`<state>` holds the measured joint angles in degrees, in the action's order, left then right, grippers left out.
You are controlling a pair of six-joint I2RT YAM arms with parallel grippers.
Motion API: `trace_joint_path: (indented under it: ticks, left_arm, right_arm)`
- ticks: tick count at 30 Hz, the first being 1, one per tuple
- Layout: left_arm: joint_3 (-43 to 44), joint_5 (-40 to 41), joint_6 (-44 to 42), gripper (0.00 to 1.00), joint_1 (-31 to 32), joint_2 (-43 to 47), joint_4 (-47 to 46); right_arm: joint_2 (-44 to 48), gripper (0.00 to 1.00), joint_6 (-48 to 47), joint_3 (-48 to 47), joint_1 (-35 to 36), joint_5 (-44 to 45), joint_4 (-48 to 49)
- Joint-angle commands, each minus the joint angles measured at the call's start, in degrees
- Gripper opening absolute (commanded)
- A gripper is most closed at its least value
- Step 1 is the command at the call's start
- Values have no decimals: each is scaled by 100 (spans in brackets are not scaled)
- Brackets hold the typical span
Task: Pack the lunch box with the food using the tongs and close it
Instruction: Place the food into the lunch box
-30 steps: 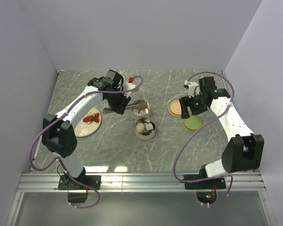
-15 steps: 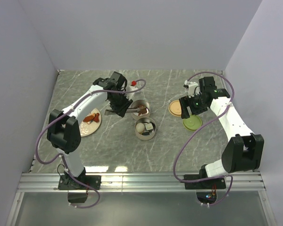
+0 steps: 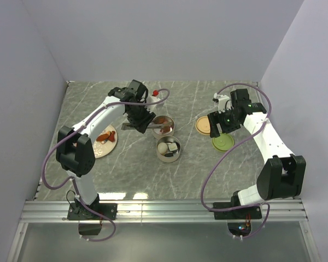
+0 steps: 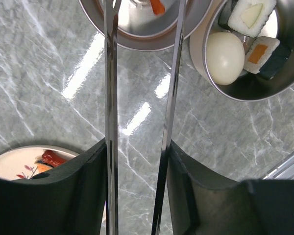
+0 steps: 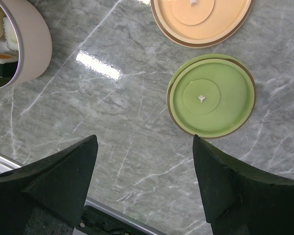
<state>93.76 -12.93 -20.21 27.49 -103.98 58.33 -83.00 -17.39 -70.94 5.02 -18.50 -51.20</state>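
My left gripper (image 3: 140, 123) (image 4: 136, 147) is half open, holding the tongs (image 4: 110, 98), with both slim arms pressed against its fingers. The tongs' tips, spread apart, reach over the far steel tin (image 3: 164, 125) (image 4: 137, 41), where an orange-red piece (image 4: 157, 6) lies. In the near tin (image 3: 169, 149) (image 4: 245, 88) sit a whitish ball (image 4: 225, 51) and two rice pieces (image 4: 255, 14). More orange-red food (image 3: 105, 136) (image 4: 53, 157) stays on the pink plate (image 3: 101, 150). My right gripper (image 3: 217, 126) (image 5: 144, 147) hangs open and empty beside the green lid (image 5: 210, 95) and near the pale orange lid (image 5: 201, 19).
Grey walls enclose the marble table on three sides. A small red part sits on the left arm's wrist. A metal rail (image 3: 164, 210) runs along the near edge by the arm bases.
The left arm has moved only slightly, keeping the tongs over the far tin, and the tongs' arms have spread wider. The right arm has not moved.
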Motion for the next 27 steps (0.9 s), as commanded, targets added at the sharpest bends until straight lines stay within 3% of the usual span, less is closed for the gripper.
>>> trace_joint_path:
  ticks: [1,11,19,22,27]
  left_arm:
    - [266,106,-1,52,38,-34,47]
    - [240,273,52,51,38,150,-32]
    - [407,80,52,51,3,800,91]
    - [328,-7,61,52,-181,1204,135]
    - [29,-166,-79,53,-1059,1845,354]
  right_arm:
    - [12,85,16,-236,26,-22,110]
    - [65,85,16,-166,26,-31,128]
    - [56,85,-10,-228,26,-39,101]
    - [82,85,-1,-245,26,-48,101]
    - [117,87,-19,-254,35,-118,101]
